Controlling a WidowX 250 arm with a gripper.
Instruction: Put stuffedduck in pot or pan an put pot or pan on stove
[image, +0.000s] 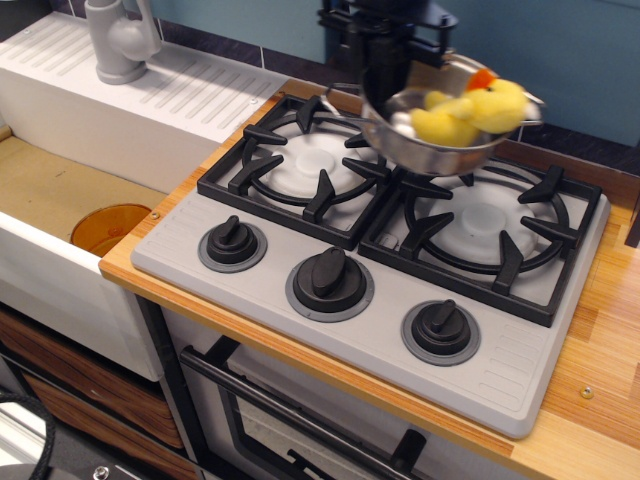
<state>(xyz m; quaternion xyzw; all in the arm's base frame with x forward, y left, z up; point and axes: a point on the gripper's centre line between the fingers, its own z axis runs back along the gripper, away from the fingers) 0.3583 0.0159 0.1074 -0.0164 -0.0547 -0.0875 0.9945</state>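
Observation:
The shiny steel pan (425, 148) hangs in the air above the back of the stove (380, 250), over the gap between the two black grates. The yellow stuffedduck (470, 110) lies inside it, orange beak pointing up and slightly left. My gripper (385, 85) comes down from the top of the frame and is shut on the pan's left rim. Its fingertips are partly hidden behind the pan's edge. The pan is tilted slightly and touches neither grate.
Left burner grate (310, 160) and right burner grate (495, 225) are both bare. Three black knobs (330, 275) line the stove's front. A white sink unit with a grey faucet (120, 40) stands at left, an orange disc (110, 228) below it. Wooden counter (600, 350) runs along the right.

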